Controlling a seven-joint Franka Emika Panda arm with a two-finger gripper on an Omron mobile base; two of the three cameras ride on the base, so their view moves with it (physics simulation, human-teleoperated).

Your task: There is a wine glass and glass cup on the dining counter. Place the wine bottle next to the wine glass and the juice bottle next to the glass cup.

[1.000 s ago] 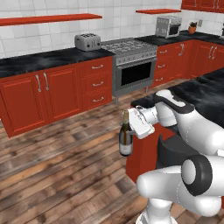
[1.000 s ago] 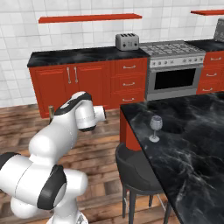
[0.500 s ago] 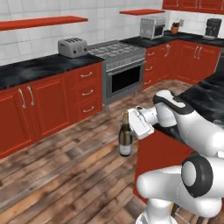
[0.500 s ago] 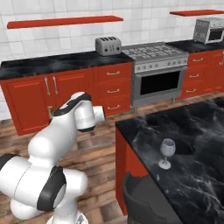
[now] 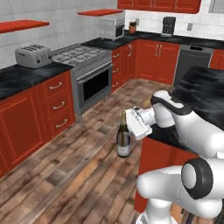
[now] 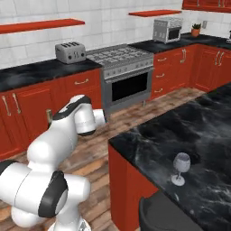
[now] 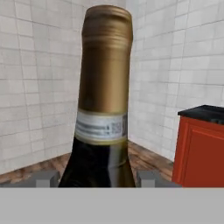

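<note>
Gripping wine bottle (image 5: pixel 123 141) (upright), fingers (image 7: pixel 148 178) beside dining counter (image 5: pixel 205 103) edge

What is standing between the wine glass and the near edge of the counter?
Nothing: in the right base view the black marble between the wine glass and the counter edge is bare.

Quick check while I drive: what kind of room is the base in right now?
A home kitchen, by the look of it: a stainless range with oven, a toaster on the black-topped red cabinets, and a marble-topped dining counter with a wine glass on it.
</note>
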